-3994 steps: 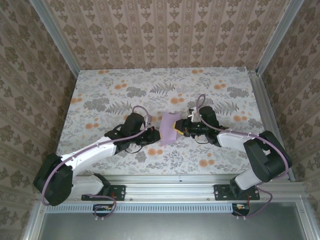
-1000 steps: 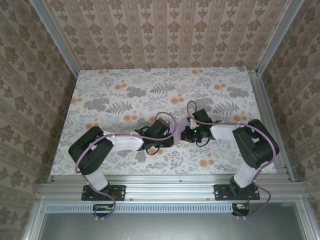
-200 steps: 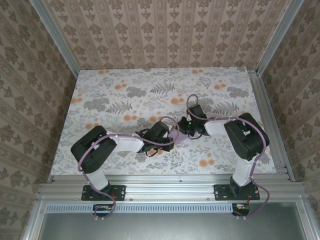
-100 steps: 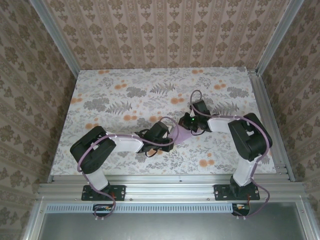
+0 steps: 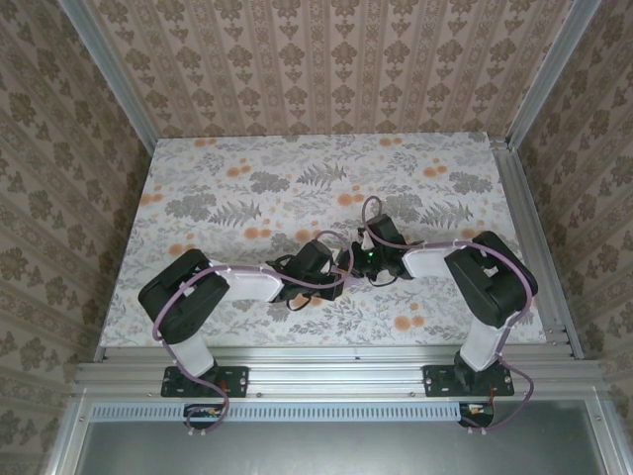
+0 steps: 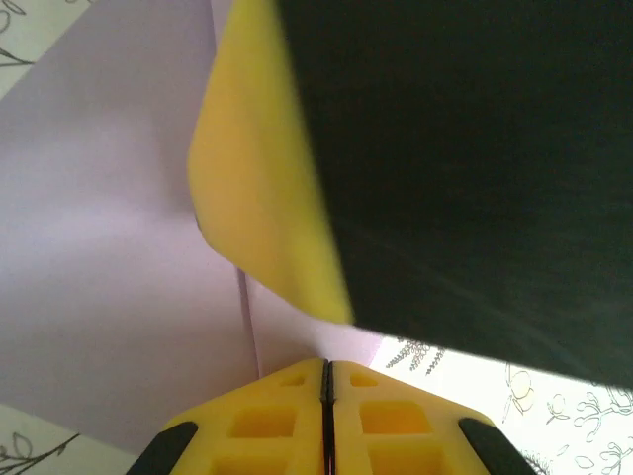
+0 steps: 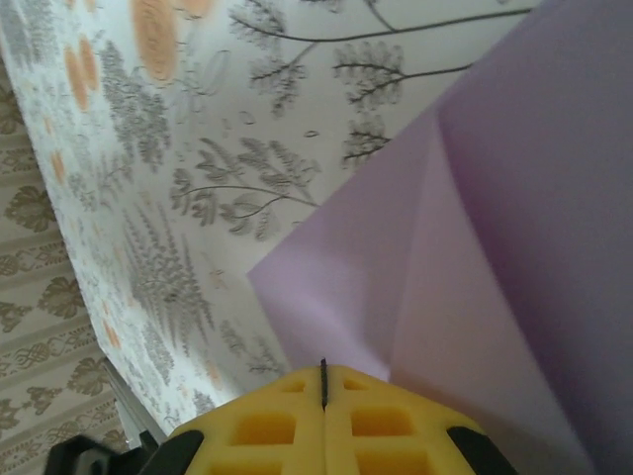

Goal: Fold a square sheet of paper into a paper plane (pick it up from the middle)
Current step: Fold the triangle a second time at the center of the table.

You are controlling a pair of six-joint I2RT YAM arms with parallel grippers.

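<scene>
Creased lavender paper lies over the floral tablecloth, right at the tips of both claws; left claw has its 2 fingers pressed together, the sheet reaching up to them; right claw is likewise pressed together, 1 folded flap just ahead; whether either nips the paper, I cannot tell.

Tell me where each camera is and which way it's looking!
Top external: high up behind the arms, looking down at the flowery table; both arms show, left gripper and right gripper meeting mid-table.
Left wrist: on the left arm, looking along its shut yellow fingers at the lavender paper.
Right wrist: on the right arm, looking past its own shut fingers at the paper and table.
Shared: both wrist views show the same lavender paper.
</scene>
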